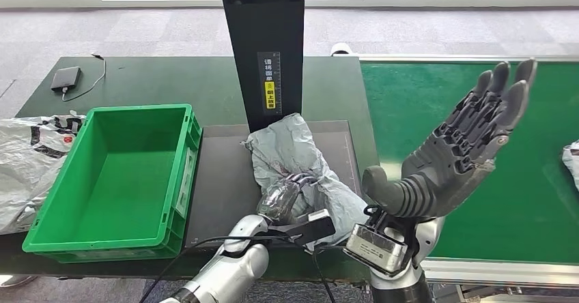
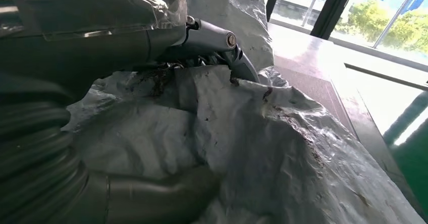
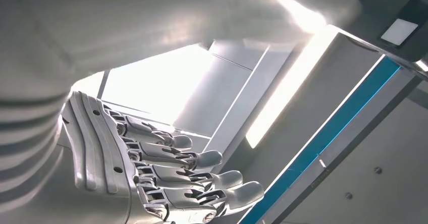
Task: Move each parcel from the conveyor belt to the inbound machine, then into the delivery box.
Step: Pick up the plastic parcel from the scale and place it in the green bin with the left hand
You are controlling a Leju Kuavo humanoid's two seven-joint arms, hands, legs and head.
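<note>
Gripping the grey parcel [image 1: 293, 160] on the scanner plate [image 1: 218, 180], your left hand [image 1: 290, 194]; right hand [image 1: 471, 132] raised beside it, fingers spread, empty.

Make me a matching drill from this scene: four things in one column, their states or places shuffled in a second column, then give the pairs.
1. left robot hand
2. right robot hand
3. green crate
4. grey parcel

A. empty, on the dark table
B. raised, fingers apart, holding nothing
C. lying on the black scanner pad
D. gripping the parcel

Pairs: 1-D, 2-B, 3-A, 4-C
</note>
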